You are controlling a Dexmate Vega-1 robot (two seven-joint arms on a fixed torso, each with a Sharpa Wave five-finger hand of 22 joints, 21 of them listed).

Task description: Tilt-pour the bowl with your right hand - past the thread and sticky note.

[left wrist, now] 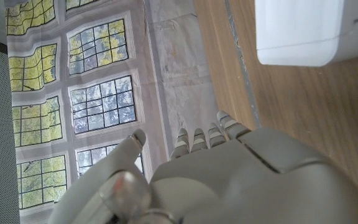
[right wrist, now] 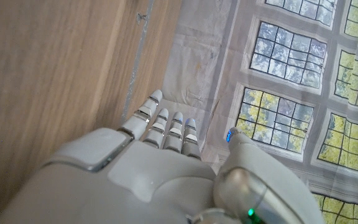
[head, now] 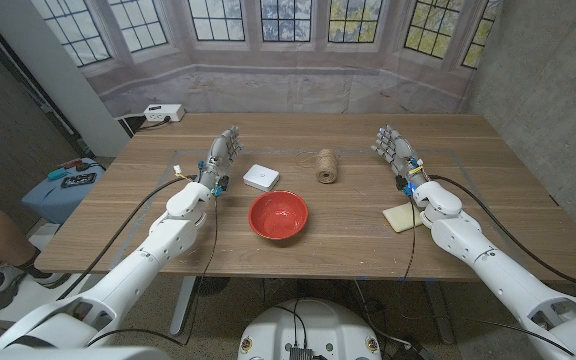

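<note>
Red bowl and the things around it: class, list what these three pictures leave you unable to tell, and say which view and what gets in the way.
- Red bowl, head view: its underside is hidden against the table.
- Sticky note, head view: partly covered by the right arm.
- White box, left wrist view: cut off by the picture's edge.
- Thread, head view: its loose end is too small to see.
- Right hand, right wrist view: seen from the palm side, back hidden.

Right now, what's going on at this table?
Nothing is being handled yet. The robot's left hand and right hand are both open and holding nothing. The red bowl sits untouched between them, with the thread spool behind it, a white box nearby, and the sticky note beside the right arm.
</note>
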